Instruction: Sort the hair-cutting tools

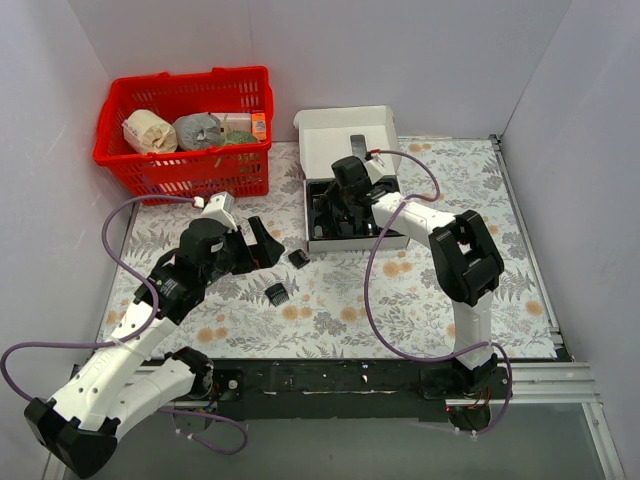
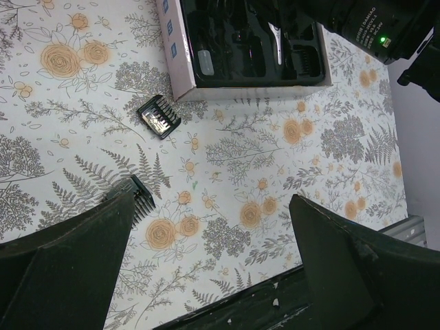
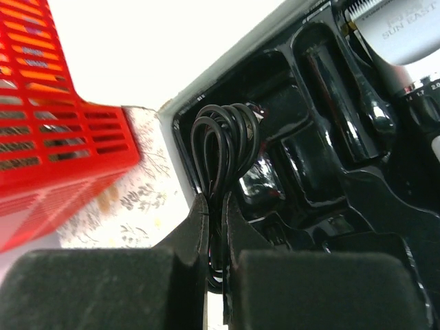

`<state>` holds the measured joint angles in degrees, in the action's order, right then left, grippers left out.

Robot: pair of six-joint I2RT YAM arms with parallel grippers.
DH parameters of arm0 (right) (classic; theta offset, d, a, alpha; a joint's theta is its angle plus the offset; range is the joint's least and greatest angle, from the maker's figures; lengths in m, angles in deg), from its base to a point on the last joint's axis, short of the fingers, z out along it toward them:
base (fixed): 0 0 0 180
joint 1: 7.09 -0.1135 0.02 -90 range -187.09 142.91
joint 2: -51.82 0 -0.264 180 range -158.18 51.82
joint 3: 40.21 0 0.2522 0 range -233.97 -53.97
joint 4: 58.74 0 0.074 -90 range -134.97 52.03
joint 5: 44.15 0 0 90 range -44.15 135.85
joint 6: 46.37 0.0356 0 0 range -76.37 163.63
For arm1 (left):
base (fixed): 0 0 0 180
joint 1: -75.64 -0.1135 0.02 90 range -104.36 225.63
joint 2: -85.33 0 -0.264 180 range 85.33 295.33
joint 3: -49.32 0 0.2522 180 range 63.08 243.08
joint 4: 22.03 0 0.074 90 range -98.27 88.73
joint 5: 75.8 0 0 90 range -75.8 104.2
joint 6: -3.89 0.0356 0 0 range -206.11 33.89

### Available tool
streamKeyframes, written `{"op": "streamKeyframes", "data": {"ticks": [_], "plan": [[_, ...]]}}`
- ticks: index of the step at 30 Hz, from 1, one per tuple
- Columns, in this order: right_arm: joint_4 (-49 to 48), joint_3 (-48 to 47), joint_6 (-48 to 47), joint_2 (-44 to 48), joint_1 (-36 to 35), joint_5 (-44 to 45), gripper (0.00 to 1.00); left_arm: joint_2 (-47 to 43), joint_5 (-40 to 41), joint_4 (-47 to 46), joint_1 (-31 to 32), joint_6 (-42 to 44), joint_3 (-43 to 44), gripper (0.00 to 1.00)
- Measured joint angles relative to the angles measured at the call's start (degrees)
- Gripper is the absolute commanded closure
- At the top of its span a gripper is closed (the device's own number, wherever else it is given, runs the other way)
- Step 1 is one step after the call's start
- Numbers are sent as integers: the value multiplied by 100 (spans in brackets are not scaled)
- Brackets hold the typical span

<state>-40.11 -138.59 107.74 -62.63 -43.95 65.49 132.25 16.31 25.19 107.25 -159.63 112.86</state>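
Note:
My right gripper [image 3: 218,206] is shut on a coiled black cord [image 3: 223,134] and holds it over the left end of the kit box's black tray [image 3: 323,179]. The clipper's silvery head [image 3: 399,27] lies in the tray at the upper right. In the top view this gripper [image 1: 342,203] is over the box [image 1: 345,135]. My left gripper [image 2: 213,206] is open and empty above the cloth. One black comb attachment [image 2: 159,116] lies near the box. Another [image 2: 139,193] is partly hidden behind my left finger. Both combs also show in the top view [image 1: 298,257] [image 1: 277,293].
A red basket [image 1: 185,165] with rolls and packets stands at the back left, close to the box's left side [image 3: 62,130]. The box's open lid [image 1: 345,130] stands at the back. White walls enclose the floral table [image 1: 340,310]. Purple cables loop over both arms.

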Motion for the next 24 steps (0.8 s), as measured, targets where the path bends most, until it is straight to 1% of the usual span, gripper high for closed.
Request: {"op": "streamKeyframes", "data": {"ticks": [3,10,15,19,24], "plan": [[-35,-127,273,-24,-2,144,99,0,4,4,2,0,22,2],[-33,-885,826,-313,-33,297,99,0,48,48,2,2,66,2],[63,-903,1071,-472,-109,435,99,2,52,90,0,4,85,2],[258,-903,1126,-544,-144,503,99,0,83,92,2,7,87,2],[280,-903,1156,-544,-142,654,99,2,90,92,0,15,87,2]]}}
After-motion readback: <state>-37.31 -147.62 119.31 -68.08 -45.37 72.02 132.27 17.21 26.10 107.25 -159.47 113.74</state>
